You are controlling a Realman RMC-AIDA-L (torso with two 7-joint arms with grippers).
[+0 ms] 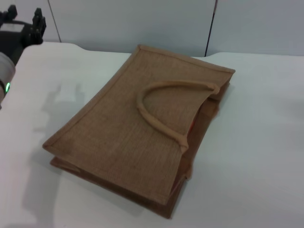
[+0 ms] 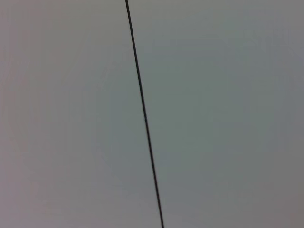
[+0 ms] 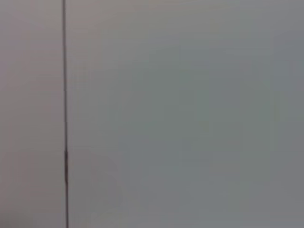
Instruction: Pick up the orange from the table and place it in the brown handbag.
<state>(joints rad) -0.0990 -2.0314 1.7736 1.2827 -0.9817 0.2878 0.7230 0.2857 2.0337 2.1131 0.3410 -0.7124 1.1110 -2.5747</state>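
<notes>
Head view: brown handbag [image 1: 137, 137] lying flat on white table [image 1: 256, 142], upper handle [image 1: 164, 107] looped across its face; sliver of orange [image 1: 192, 127] glimpsed inside bag mouth; left gripper [image 1: 23, 21] raised at far left corner, fingers parted. Wrist views: grey wall panels [image 2: 213, 114] with dark seam [image 2: 144, 114]; right claw unseen.

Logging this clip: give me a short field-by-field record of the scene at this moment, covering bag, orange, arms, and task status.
bag: brown handbag lying flat on the table, one handle looped across its top face
orange: no whole fruit visible; only a sliver of orange colour shows at the bag's open edge
left gripper: raised at the table's far left corner, holding nothing, fingers apart
right gripper: not in view
wrist views: only a plain wall with a dark seam
status: orange appears to be inside the bag
</notes>
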